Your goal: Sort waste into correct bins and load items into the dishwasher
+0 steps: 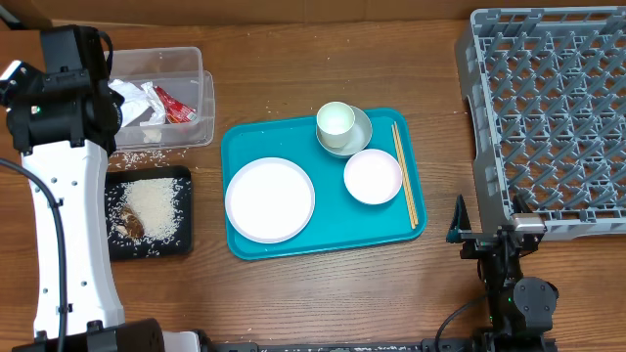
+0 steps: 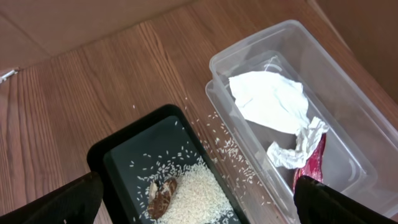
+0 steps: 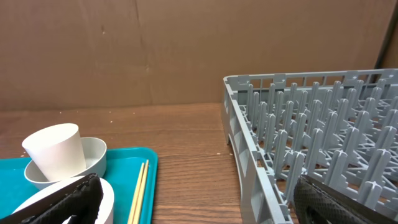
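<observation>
Overhead layout, read left to right, with 12 o'clock at the far edge of the tabletop (image 1: 323,59). At 10 o'clock we find the clear tub (image 1: 186,54); a crumpled white napkin (image 1: 132,103) and a red snack wrapper (image 1: 176,106) lie inside it, touching one another. At 6 o'clock from the tub, and at 8 o'clock on the tabletop, sits the black tray (image 1: 184,244). It holds a heap of white rice (image 1: 155,205) with a brown food scrap (image 1: 130,227) at the heap's 7 o'clock edge. Loose grains (image 1: 137,156) dot the wood between the two bins. We see the left claw (image 2: 196,193) in its wrist view above these bins, jaws spread wide and holding nothing.

At centre lies the teal tray (image 1: 323,235). We note the plate (image 1: 270,199) at its 8 o'clock and the cup (image 1: 335,120) resting tilted in a grey bowl at 12 o'clock. The white bowl (image 1: 373,176) is at 3 o'clock, just beside the grey one, and the chopsticks (image 1: 405,174) lie together along the tray's 3 o'clock rim.

At 2 o'clock stands the grey dish rack (image 1: 548,108), its pegs upright. The right claw (image 3: 199,186) sits at 5 o'clock, near the rack's 7 o'clock corner; its jaws also stand wide, gripping nothing.
</observation>
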